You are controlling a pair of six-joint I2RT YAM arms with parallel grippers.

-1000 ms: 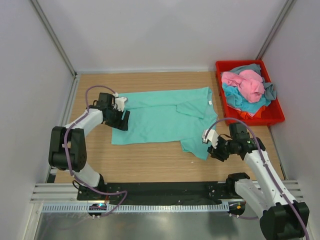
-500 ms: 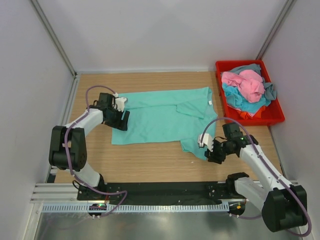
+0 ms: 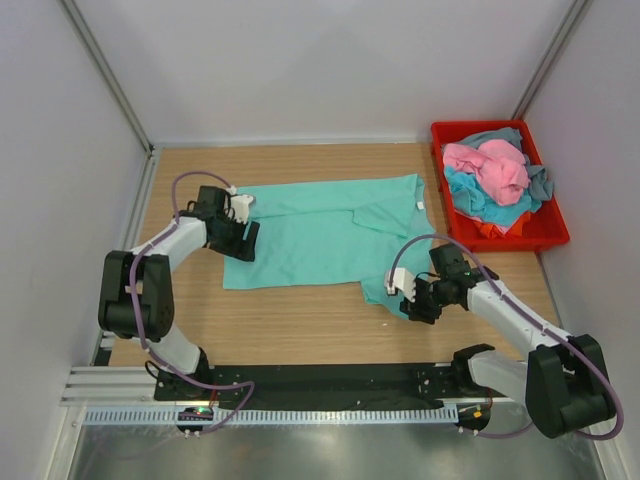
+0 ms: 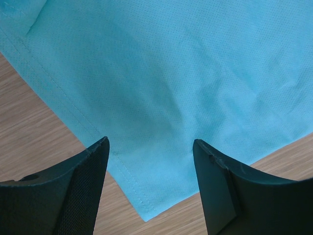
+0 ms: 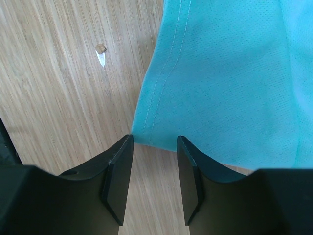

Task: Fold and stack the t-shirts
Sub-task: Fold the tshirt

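A teal-green t-shirt (image 3: 320,235) lies spread on the wooden table, its right side folded over in loose flaps. My left gripper (image 3: 243,240) hovers open over the shirt's left edge. In the left wrist view its jaws (image 4: 149,142) straddle a hemmed corner (image 4: 146,215), and nothing is pinched. My right gripper (image 3: 408,305) sits at the shirt's near right corner. Its jaws (image 5: 154,139) stand open just short of the stitched hem (image 5: 161,88), with bare wood between the fingers (image 5: 117,176). More t-shirts, pink (image 3: 490,165), turquoise-blue (image 3: 470,197) and grey-blue (image 3: 540,182), are piled in the bin.
A red plastic bin (image 3: 553,236) stands at the back right against the wall. White walls close in the table on three sides. A small chip (image 5: 100,53) marks the wood left of the shirt's corner. The arm bases sit on a black rail (image 3: 330,380) at the near edge.
My right arm has swung left and brought its gripper up to the shirt's near right corner. The left arm and the shirt have not moved.
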